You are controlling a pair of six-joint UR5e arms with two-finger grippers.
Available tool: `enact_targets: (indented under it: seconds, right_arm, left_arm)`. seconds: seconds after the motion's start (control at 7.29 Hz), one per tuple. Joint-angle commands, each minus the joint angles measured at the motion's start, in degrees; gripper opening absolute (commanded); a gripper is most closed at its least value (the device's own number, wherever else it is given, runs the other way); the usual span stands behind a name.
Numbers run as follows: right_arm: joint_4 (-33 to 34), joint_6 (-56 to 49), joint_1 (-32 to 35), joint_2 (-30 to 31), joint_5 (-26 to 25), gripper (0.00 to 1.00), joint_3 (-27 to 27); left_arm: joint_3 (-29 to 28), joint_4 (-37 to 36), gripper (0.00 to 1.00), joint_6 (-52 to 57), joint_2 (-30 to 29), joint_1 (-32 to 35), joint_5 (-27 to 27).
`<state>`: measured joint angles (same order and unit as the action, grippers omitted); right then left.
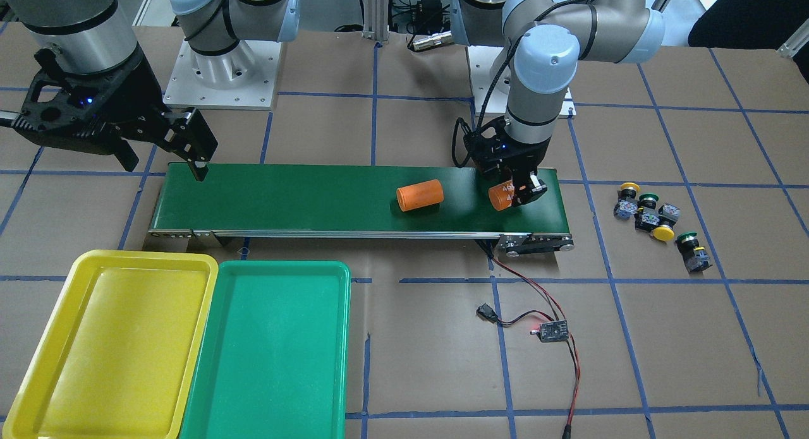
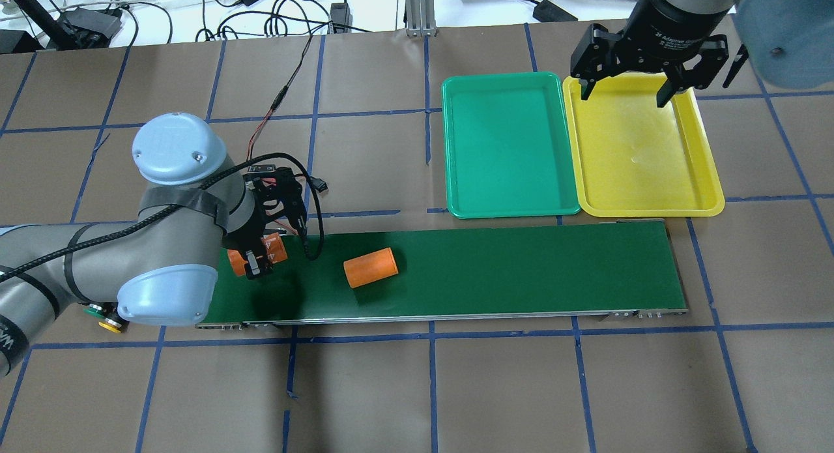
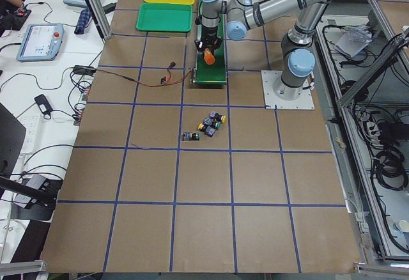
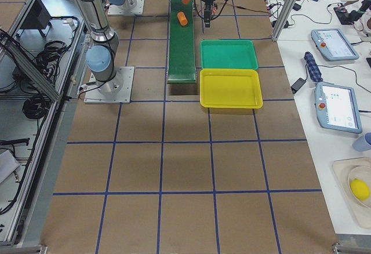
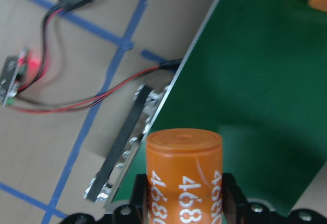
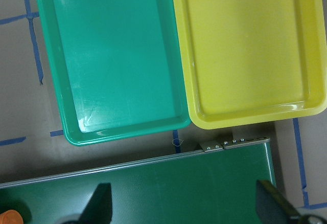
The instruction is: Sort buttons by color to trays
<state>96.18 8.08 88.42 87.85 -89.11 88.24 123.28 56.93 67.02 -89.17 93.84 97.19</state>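
Note:
Four buttons (image 1: 657,218) lie clustered on the table off the belt's end, two with yellow caps and two with green; in the overhead view only two caps (image 2: 107,321) peek out from under my left arm. The yellow tray (image 1: 114,344) and green tray (image 1: 272,357) stand side by side, both empty. My left gripper (image 1: 515,196) is shut on an orange cylinder marked 4680 (image 5: 184,173), held just over the end of the conveyor belt (image 1: 303,199). My right gripper (image 2: 623,94) is open and empty, above the yellow tray (image 2: 642,146) near the belt's other end.
A second orange cylinder (image 1: 419,194) lies on its side on the belt. A small controller board (image 1: 550,330) with red and black wires lies on the table by the belt's end. The table is brown with blue tape lines.

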Motion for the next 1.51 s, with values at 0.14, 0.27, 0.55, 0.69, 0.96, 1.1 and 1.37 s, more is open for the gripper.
enact_targets:
  seconds: [0.14, 0.27, 0.55, 0.69, 0.96, 1.1, 1.37]
  right_arm:
    - [-0.29, 0.00, 0.09, 0.21, -0.09, 1.00, 0.00]
    - [-0.55, -0.08, 0.26, 0.39, -0.10, 1.00, 0.17]
    - [-0.73, -0.96, 0.35, 0.92, -0.27, 1.00, 1.05]
    - [-0.99, -1.49, 0.27, 1.27, -0.79, 1.00, 1.06]
    - [-4.24, -1.32, -0.35, 1.18, -0.89, 1.00, 0.19]
    - [-6.51, -1.49, -0.09, 0.75, -0.54, 1.00, 0.35]
    - [-16.97, -1.49, 0.44, 0.66, -0.19, 1.00, 0.53]
  left_arm:
    - [1.62, -0.50, 1.00, -1.71, 0.40, 1.44, -1.91]
    - [0.83, -0.41, 1.00, -1.81, 1.62, 0.39, -1.65]
    - [0.48, -0.32, 1.00, -3.56, 3.38, -8.35, -1.56]
    - [0.56, -0.32, 1.00, -2.43, 3.39, -16.07, -1.56]
    - [1.26, -0.58, 1.00, -3.29, 3.30, -26.03, -1.57]
    - [1.79, -0.85, 1.00, -3.65, 2.95, -30.77, -1.56]
    - [6.52, -2.95, 1.00, -3.65, 2.00, -42.63, -1.65]
